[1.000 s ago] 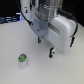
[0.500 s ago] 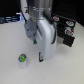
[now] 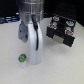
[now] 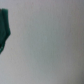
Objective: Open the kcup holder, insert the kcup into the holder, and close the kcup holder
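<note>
The kcup (image 3: 22, 58), a small white pod with a green round top, stands on the pale table toward the exterior view's left. My arm (image 3: 32, 30) rises just to its right. The arm's white lower end (image 3: 34, 56) reaches down close beside the pod, and I cannot tell whether they touch. The gripper's fingers cannot be made out there, so its state is unclear. The kcup holder (image 3: 61, 31), a black boxy unit with light spots on top, sits at the exterior view's upper right, apart from the arm. The wrist view shows pale table and a dark blurred shape (image 4: 4, 30) at one edge.
A dark background strip (image 3: 7, 20) runs behind the table's far edge. The table surface (image 3: 60, 65) is pale and bare in front of the holder.
The arm has swung lower and toward the exterior view's left, ending closer to the kcup. The kcup and the holder have stayed where they were.
</note>
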